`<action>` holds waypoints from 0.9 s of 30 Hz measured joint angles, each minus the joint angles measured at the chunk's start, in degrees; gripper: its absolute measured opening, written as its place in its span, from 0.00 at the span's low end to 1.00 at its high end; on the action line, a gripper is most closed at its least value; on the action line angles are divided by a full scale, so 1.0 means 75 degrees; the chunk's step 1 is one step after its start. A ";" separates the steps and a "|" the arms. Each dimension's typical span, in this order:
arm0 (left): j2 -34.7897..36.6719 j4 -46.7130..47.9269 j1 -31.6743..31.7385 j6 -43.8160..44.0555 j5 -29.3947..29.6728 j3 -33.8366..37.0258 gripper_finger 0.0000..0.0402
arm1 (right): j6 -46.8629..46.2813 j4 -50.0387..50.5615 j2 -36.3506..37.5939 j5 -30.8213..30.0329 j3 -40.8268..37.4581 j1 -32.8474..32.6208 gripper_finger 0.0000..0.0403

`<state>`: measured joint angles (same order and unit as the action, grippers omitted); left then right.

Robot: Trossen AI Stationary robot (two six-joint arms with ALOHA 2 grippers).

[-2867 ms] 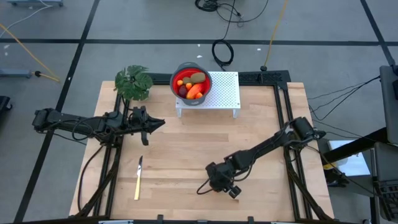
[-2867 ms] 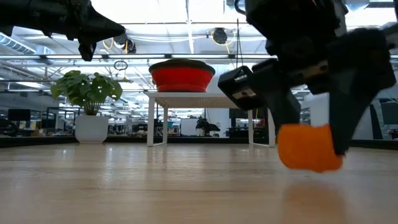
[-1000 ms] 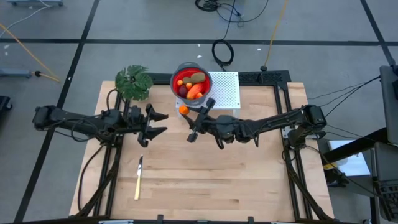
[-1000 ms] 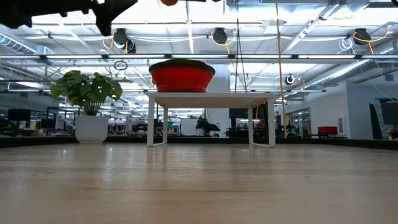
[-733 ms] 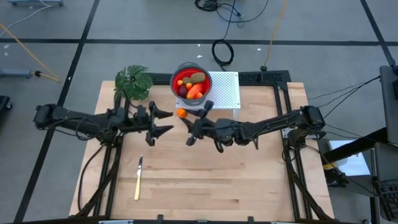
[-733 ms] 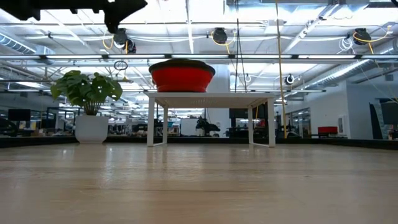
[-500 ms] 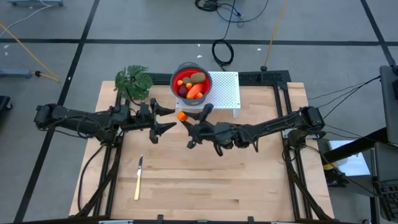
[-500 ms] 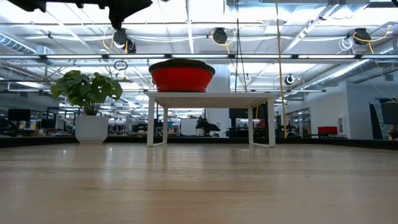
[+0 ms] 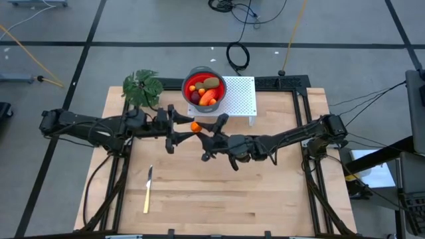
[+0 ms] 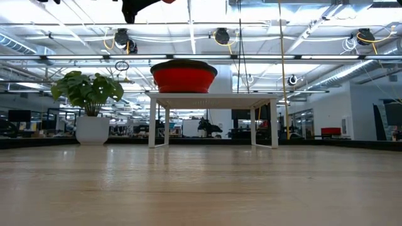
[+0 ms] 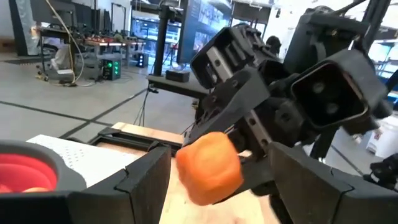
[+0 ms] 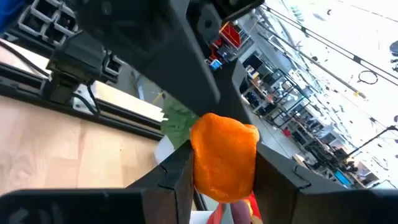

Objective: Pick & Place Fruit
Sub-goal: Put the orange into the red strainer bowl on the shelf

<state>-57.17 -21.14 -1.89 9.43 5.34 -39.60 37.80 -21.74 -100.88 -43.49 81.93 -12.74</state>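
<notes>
A: what's being held by the right gripper [image 9: 196, 129]?
B: a small orange fruit [image 9: 195, 126] is pinched between its fingers; the left gripper [image 9: 179, 124] is spread wide around it; the red bowl [image 9: 203, 88] of fruit is seen just beyond.

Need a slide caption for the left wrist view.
Mid-air handoff: right hand holds an orange fruit piece between the open left hand's fingers, red bowl nearby.

Both arms reach in and meet just in front of the bowl [image 9: 204, 88], the right gripper [image 9: 197, 128] pinching an orange fruit [image 9: 195, 126] between the left gripper's [image 9: 180, 126] wide-open fingers.
</notes>
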 joint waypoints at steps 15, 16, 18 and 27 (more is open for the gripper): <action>-0.0476 -0.0058 0.0001 0.0373 -0.0341 -0.0032 0.68 | -0.0030 -0.0005 0.0000 0.0006 -0.0006 -0.0039 0.30; -0.0479 -0.0089 0.0000 0.0407 -0.0341 -0.0032 0.68 | -0.0064 0.0001 0.0000 0.0007 -0.0006 -0.0039 0.30; -0.0481 -0.0232 0.0000 0.0474 -0.0341 -0.0032 0.68 | -0.0137 0.0042 0.0000 0.0007 -0.0006 -0.0039 0.30; -0.0478 -0.0364 0.0037 0.0823 -0.0373 -0.0032 0.67 | -0.0146 0.0079 0.0000 0.0010 -0.0006 -0.0039 0.30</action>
<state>-60.75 -23.87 -1.61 15.61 2.55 -39.83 36.71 -21.15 -100.88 -43.42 81.89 -13.04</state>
